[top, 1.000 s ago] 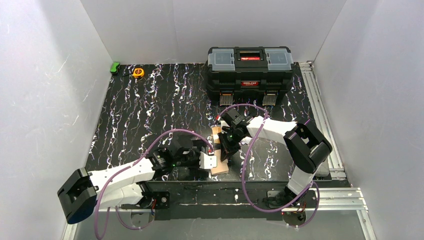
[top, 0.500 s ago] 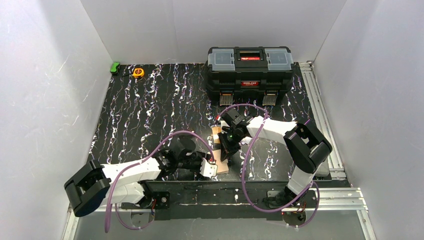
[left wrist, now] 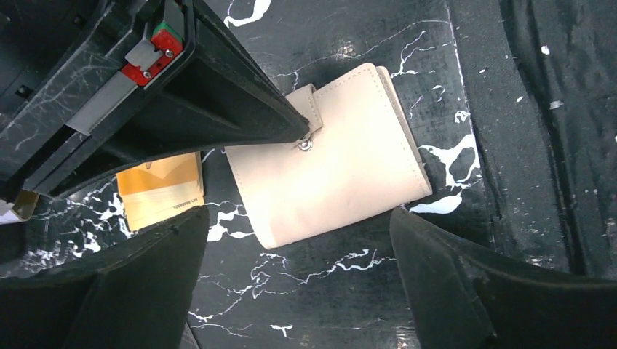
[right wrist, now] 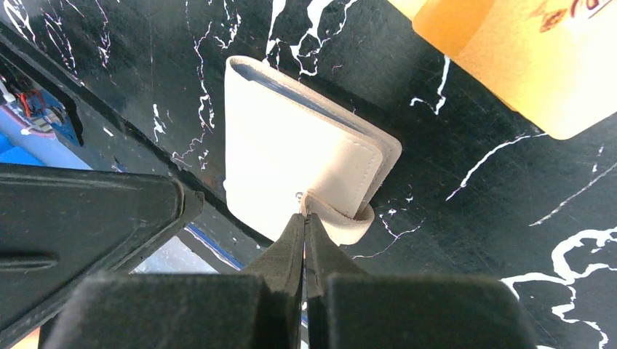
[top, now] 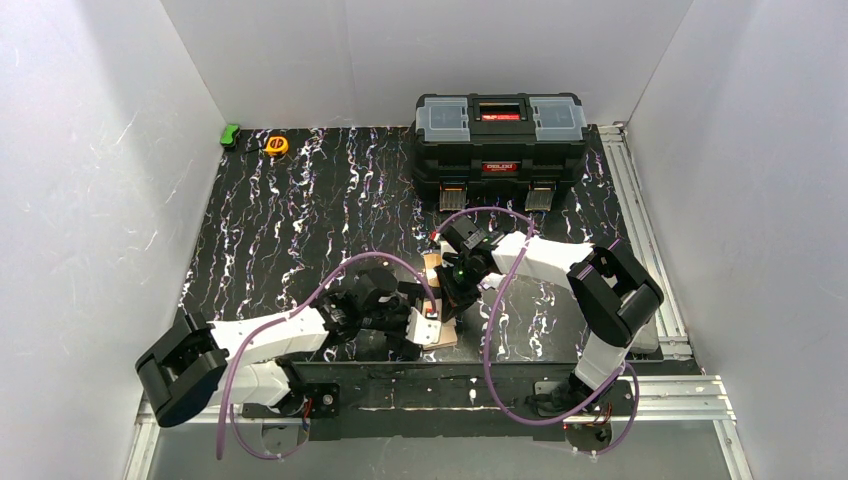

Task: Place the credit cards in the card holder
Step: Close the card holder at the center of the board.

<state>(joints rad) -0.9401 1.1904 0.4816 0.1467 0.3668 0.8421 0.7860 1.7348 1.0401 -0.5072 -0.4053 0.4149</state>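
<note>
Card holder (left wrist: 335, 156) lying shut on table (left wrist: 327, 291) by near edge, orange credit card (left wrist: 160, 190) just beside; probably light, soft, floppy, best taken at snap tab (right wrist: 342, 218), shut right jaws touching there, left jaws wide astride.

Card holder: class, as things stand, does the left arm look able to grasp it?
Probably yes: the open left gripper is above the card holder, a finger each side. The shut right gripper, tips at the snap tab, crowds one edge.
</note>
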